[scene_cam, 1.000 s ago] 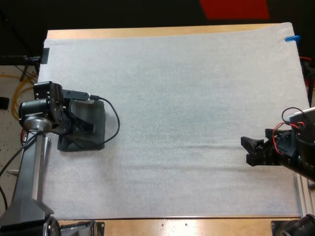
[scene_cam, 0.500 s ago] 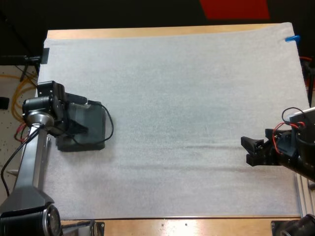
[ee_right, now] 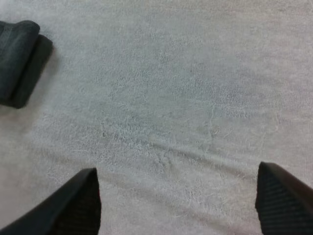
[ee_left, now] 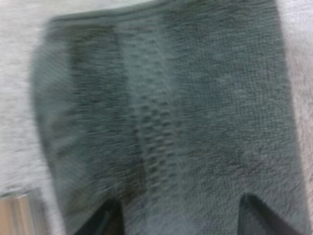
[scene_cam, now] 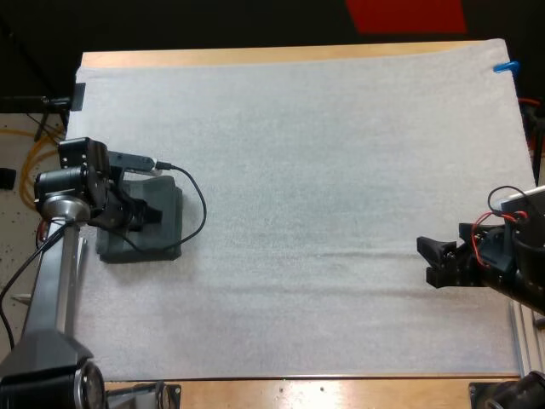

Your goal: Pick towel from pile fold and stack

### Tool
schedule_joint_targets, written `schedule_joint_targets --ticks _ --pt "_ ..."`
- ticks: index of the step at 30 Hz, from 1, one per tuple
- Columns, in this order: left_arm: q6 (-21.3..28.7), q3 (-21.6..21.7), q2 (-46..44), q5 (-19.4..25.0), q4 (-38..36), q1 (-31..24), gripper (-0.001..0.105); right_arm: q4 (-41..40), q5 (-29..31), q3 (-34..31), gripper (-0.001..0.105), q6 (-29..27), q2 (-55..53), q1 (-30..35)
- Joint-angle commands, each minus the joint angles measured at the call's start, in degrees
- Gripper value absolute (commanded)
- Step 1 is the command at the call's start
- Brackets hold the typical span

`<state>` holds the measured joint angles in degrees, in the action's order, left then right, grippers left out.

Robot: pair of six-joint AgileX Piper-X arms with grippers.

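A folded dark grey-green towel (scene_cam: pixel 162 230) lies flat at the left side of the white mat (scene_cam: pixel 324 153). My left gripper (scene_cam: pixel 143 218) hovers directly over it, its fingers apart and clear of the cloth. In the left wrist view the towel (ee_left: pixel 195 107) lies just under the left gripper (ee_left: pixel 181 220), with its woven band showing. My right gripper (scene_cam: pixel 433 261) stands open high over bare mat at the right side, far from the towel. In the right wrist view the right gripper (ee_right: pixel 178 205) is open over the mat, and the towel (ee_right: pixel 17 61) shows far off with its rolled fold edge.
The mat covers nearly the whole table; a slight crease (scene_cam: pixel 341 254) runs across its middle. A strip of bare wooden table edge (scene_cam: pixel 281 56) runs along the far side. To the left, beyond the table, cables lie on the floor (scene_cam: pixel 38 136).
My left wrist has shifted slightly above the folded towel, dipping and coming back. The towel has barely moved. The right arm has stayed still.
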<state>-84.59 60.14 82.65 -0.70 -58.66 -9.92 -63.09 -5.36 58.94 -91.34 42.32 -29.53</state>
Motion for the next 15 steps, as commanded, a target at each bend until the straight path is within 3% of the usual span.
schedule_joint_targets --ticks 1,6,15 --pt "-0.5 -0.9 1.5 -1.2 -0.2 -0.1 0.050 0.9 -2.8 0.0 0.064 -0.3 -0.1 -0.1" --pt "-0.7 -3.4 6.4 -1.2 1.5 -0.1 0.050 3.9 -13.1 0.0 0.064 -0.1 -0.1 -0.1" --pt "-1.0 -1.5 9.5 -1.7 0.0 -0.1 0.050 5.5 -14.1 0.0 0.064 -0.1 -0.1 -0.1"
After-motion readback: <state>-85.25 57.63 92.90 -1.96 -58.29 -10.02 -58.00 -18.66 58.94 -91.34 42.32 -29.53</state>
